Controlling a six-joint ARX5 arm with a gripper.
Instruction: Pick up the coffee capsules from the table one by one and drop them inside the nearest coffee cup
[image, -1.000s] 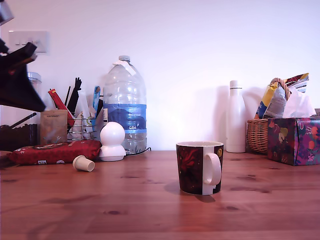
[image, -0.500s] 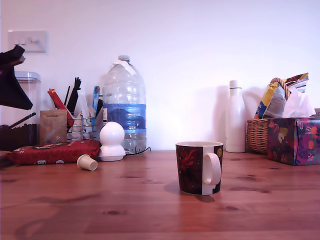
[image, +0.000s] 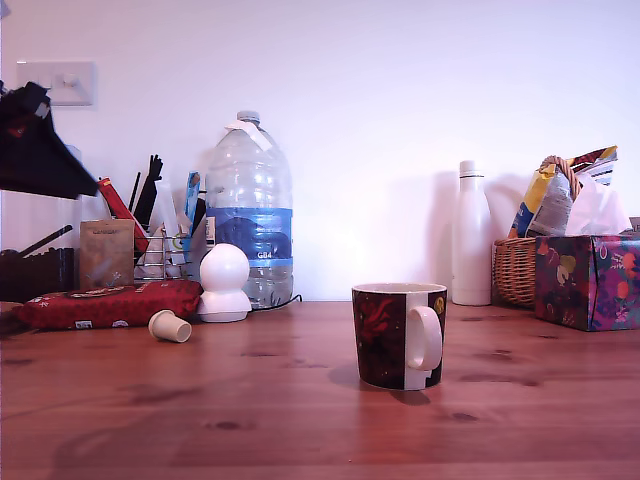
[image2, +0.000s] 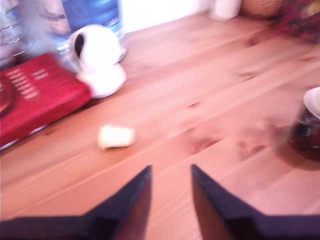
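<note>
1. From the exterior view, a cream coffee capsule (image: 168, 326) lies on its side on the wooden table (image: 300, 420), well back toward the wall edge, just in front of a red packet (image: 105, 303) and beside a round white figure (image: 224, 283). The coffee cup (image: 398, 335) stands upright well apart from it, toward the exterior view's right, handle facing the camera. Only a dark piece of the arm (image: 40, 150) shows at the exterior view's left edge, raised above the clutter; the jaws cannot be seen here.

2. The wrist view, somewhat blurred, shows the gripper (image2: 171, 175) with its two dark fingers parted by a narrow gap and nothing between them, hanging over bare table. The capsule (image2: 116, 136) lies ahead of the fingertips, untouched. The cup (image2: 304, 131) shows only partly at the frame's edge.
</note>
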